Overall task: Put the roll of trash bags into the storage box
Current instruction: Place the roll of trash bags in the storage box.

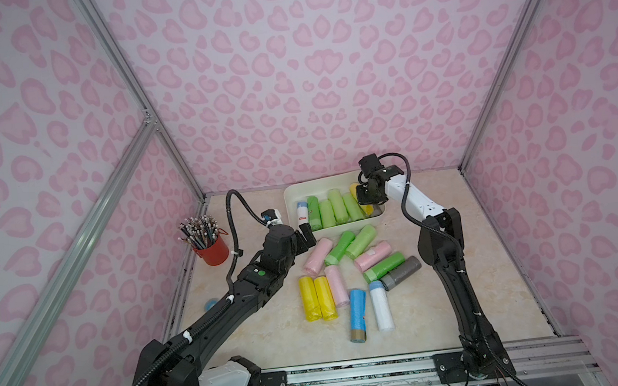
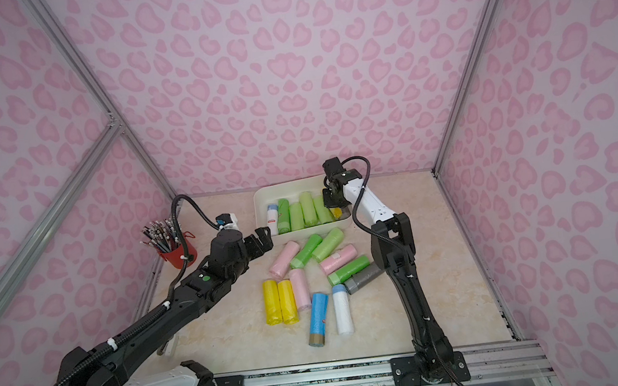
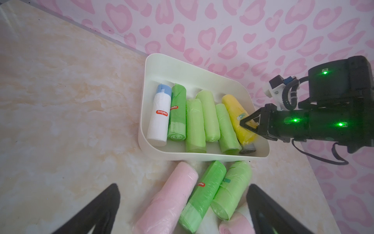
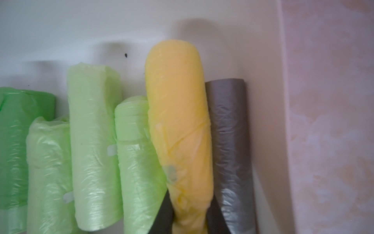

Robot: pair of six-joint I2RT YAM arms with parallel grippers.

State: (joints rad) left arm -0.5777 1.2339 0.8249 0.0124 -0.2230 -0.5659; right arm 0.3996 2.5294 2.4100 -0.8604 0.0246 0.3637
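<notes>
Right hand (image 3: 245, 124) pinches yellow roll (image 4: 178, 121) inside box (image 3: 202, 156) at 12 o'clock; release pending. Left hand (image 1: 306, 236) spread, empty. Loose rolls (image 1: 357, 313) on table (image 1: 465, 302) unstored

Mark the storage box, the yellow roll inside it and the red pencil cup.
storage box (image 3: 186, 76), left wrist view, bare inner wall.
yellow roll (image 4: 178, 121), right wrist view, middle of its wrapped side.
red pencil cup (image 1: 214, 252), in a top view, red outer wall.

We count seven rolls (image 1: 337, 204) in one storage box (image 1: 315, 190), eleven loose rolls (image 1: 358, 315) on the worktop (image 1: 275, 340), and one red cup (image 1: 214, 251).
</notes>
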